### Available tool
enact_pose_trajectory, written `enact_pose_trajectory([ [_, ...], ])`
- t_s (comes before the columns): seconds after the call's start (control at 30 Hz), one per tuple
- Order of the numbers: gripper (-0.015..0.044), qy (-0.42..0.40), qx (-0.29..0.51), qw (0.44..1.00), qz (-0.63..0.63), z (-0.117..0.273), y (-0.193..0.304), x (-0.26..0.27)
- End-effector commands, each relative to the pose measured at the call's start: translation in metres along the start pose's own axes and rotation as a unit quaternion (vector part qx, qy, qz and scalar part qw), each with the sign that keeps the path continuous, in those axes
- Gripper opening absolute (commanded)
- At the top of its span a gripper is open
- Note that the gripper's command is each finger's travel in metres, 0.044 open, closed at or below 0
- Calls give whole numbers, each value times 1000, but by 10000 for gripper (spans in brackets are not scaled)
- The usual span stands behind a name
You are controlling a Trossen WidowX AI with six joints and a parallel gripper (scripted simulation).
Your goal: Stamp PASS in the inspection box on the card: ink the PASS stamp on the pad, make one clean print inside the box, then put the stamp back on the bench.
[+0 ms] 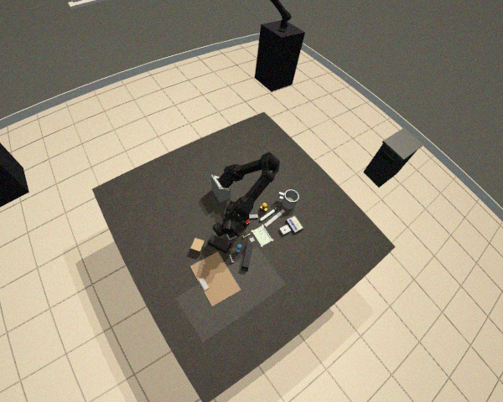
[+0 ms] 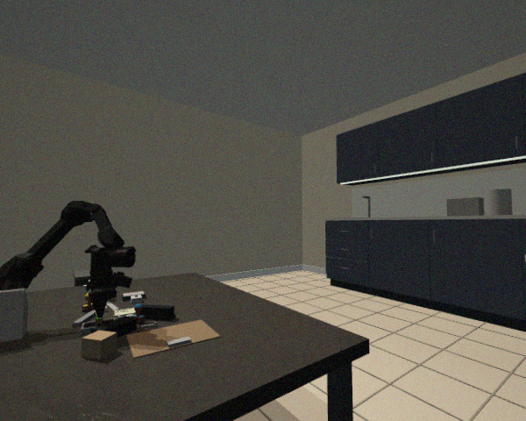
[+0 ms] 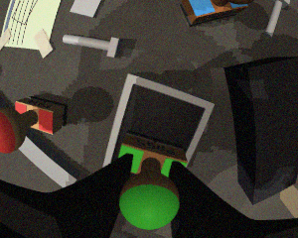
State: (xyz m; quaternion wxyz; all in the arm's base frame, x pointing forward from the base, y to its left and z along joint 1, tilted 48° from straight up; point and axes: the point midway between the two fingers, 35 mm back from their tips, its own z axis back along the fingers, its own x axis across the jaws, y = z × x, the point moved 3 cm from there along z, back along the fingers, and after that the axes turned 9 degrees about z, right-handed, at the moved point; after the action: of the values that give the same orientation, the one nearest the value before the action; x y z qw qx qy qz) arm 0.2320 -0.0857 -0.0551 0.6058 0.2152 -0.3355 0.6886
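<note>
On dark tabletop (image 1: pixel 303 268) (image 2: pixel 254 358), gripper (image 1: pixel 230 235) (image 2: pixel 99 315) (image 3: pixel 151 165) grips green-knobbed stamp (image 2: pixel 98 318) (image 3: pixel 149 205); navy cabinets (image 2: pixel 390 262) beyond, pale tiled floor (image 1: pixel 48 242) (image 2: pixel 417 362).

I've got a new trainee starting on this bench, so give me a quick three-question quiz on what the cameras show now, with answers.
1. True or false: the red stamp is between the fingers of the hand.
2. Multiple choice: what lies under the green stamp? A) the mug, B) the grey-rimmed ink pad, C) the paper sheet.
3. Fill in: the knob of the stamp in the hand is ____.

Key: 1 false; 2 B; 3 green.
</note>
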Motion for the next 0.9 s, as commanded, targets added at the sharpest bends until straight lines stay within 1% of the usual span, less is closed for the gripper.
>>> enact_pose_trajectory([
  [0.0, 0, -2, -1, 1000, 0, -2, -1, 0],
  [0.87, 0, -2, 0, 1000, 0, 7, -1, 0],
])
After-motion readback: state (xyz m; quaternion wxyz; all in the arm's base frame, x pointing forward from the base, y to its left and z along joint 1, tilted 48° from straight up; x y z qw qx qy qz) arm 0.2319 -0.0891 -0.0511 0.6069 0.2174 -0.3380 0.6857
